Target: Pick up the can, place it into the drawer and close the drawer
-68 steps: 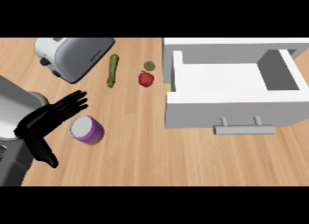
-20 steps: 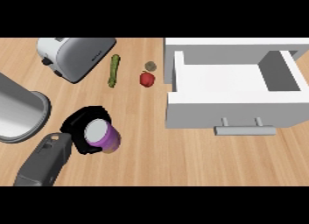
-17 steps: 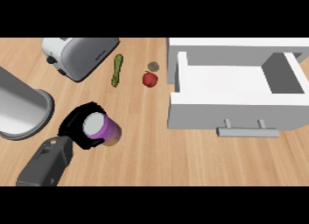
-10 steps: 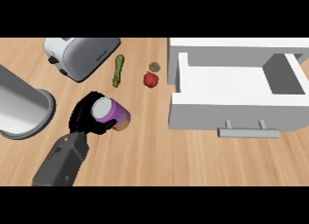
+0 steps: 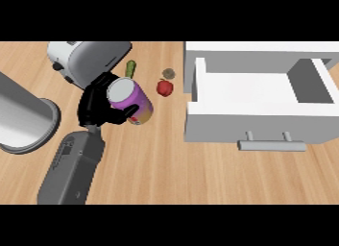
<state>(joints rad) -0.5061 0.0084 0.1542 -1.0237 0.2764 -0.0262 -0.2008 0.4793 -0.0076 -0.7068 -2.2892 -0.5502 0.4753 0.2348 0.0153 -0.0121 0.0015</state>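
One can point(image 5: 131, 100) — higher, nearer drawer point(image 5: 260, 91)

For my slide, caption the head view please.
Robot hand holding the purple can beside the open white drawer.

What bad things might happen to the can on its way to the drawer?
The can sits tilted in the left hand, so it might slip as it travels. Going right, it passes near the small red thing and could knock it. It also has to clear the open drawer's side wall, or it may bump it.
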